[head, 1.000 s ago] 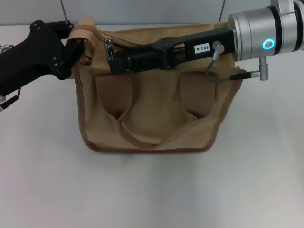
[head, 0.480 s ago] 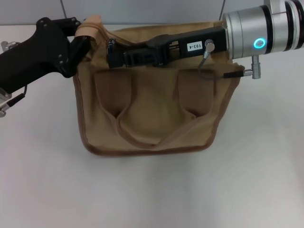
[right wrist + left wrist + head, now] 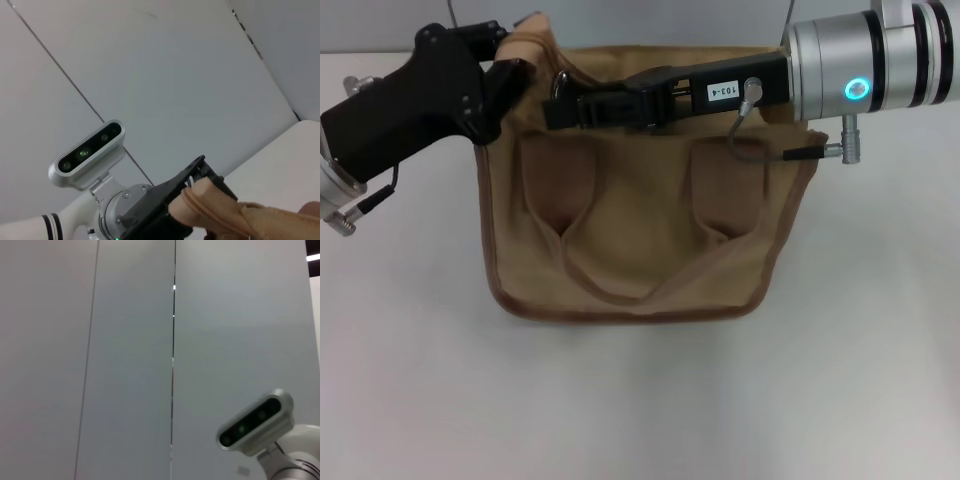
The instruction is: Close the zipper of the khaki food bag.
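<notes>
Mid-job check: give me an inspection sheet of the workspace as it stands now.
Surface: white table, bare around the bag.
Job's things: khaki food bag standing upright, handles toward the robot; zipper along its far top edge, pull tab not clearly seen.
Clutter: nothing seen.
Grippers: left gripper clamps the bag's top left corner; right gripper at the zipper line near that corner.
Cables: grey lead on right wrist.
Surroundings: grey wall panels.

Black left hand [image 3: 505, 72]; black right hand [image 3: 563, 103], white "103-4" label, silver wrist, glowing cyan ring.
</notes>
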